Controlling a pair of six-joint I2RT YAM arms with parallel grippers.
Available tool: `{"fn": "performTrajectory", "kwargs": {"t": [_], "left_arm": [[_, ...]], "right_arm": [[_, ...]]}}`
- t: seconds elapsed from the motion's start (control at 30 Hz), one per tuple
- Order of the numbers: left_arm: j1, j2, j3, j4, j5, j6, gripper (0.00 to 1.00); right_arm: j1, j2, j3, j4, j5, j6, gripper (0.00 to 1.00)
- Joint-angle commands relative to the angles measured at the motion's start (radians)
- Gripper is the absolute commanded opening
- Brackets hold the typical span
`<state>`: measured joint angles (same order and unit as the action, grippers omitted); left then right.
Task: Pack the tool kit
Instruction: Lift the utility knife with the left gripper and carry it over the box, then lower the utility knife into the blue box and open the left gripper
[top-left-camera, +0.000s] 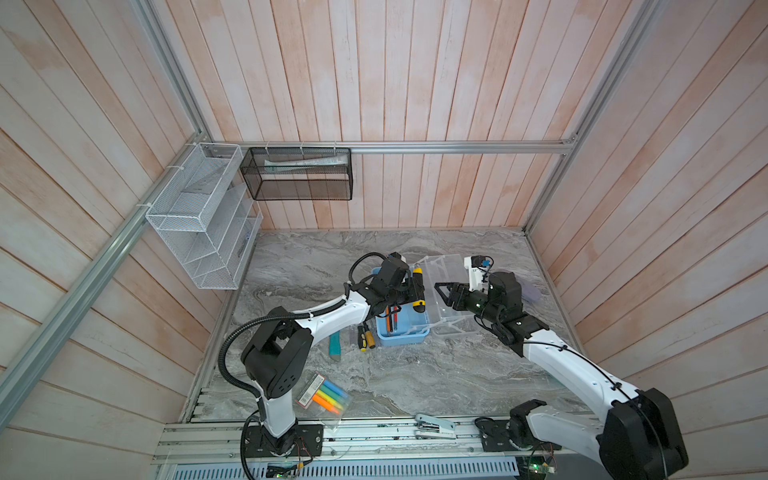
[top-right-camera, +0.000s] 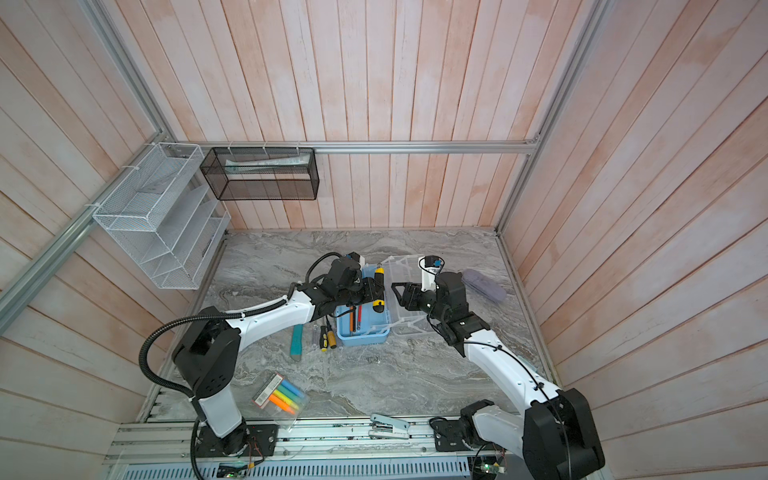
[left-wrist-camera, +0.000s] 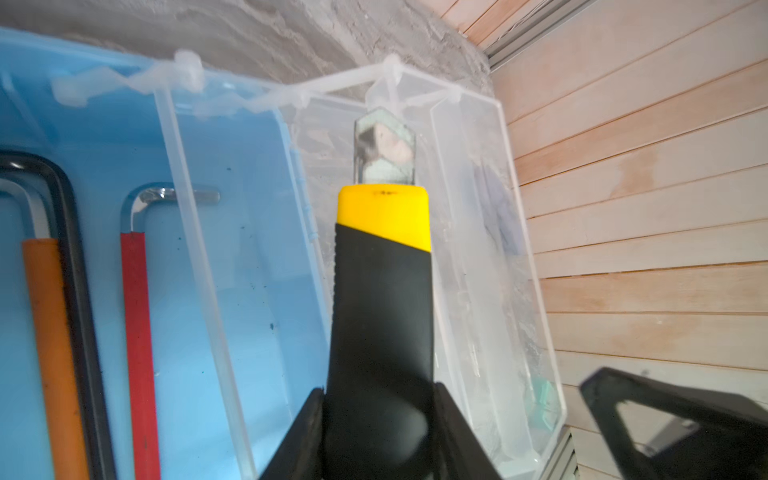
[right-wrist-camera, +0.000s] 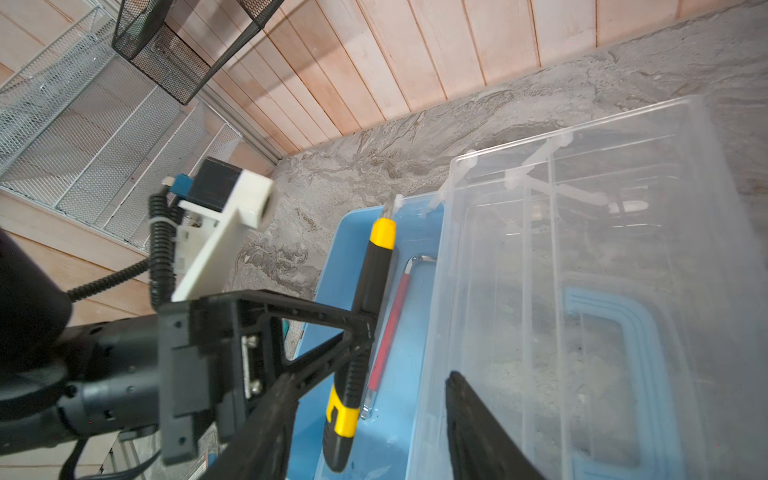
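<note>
Tool kit (top-left-camera: 401, 340) sits mid-table (top-left-camera: 415, 382), open; its clear lid (top-left-camera: 442, 266) is swung out to the right and lies beside the blue box. Left gripper (left-wrist-camera: 378, 436) has its fingers clamped on the black grip of a yellow-and-black knife (left-wrist-camera: 382, 291); the knife is held lengthwise over the right half of the box, blade end far; it is clear of the floor of the box. Three hex keys (top-left-camera: 390, 320), one orange-sleeved, one black and one red-sleeved, lie in the left half. Right gripper (top-left-camera: 444, 294) hovers over the lid, fingers apart, holding nothing. Screwdrivers (top-left-camera: 365, 336) lie on the table just left of the box; highlighters (top-left-camera: 324, 395) near left; stapler (top-left-camera: 434, 426) at the near edge.
</note>
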<state>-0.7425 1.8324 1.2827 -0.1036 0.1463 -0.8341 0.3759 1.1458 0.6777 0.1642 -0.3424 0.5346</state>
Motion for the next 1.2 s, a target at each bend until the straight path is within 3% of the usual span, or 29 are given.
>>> {"fn": "performTrajectory", "kwargs": {"t": [0.0, 0.4, 0.57, 0.8, 0.93, 1.17], "left_arm": [[-0.009, 0.038, 0.049, 0.02, 0.007, -0.048, 0.18], [-0.017, 0.107, 0.079, 0.074, 0.079, -0.1, 0.39], [-0.009, 0.094, 0.097, 0.06, 0.067, -0.057, 0.48], [0.011, 0.073, 0.09, 0.05, 0.074, -0.041, 0.49], [0.027, -0.016, 0.063, 0.009, -0.012, 0.045, 0.5], [0.05, -0.219, -0.047, -0.189, -0.257, 0.205, 0.56]], "right_arm": [[-0.012, -0.021, -0.024, 0.003, -0.019, 0.005, 0.57], [-0.023, -0.012, -0.043, 0.017, -0.018, -0.009, 0.57], [-0.023, -0.007, -0.031, 0.003, -0.026, -0.016, 0.58], [-0.023, -0.01, -0.017, -0.007, -0.016, -0.017, 0.59], [-0.024, -0.019, -0.012, -0.009, -0.019, -0.013, 0.59], [-0.02, -0.039, -0.005, -0.007, -0.038, -0.016, 0.62]]}}
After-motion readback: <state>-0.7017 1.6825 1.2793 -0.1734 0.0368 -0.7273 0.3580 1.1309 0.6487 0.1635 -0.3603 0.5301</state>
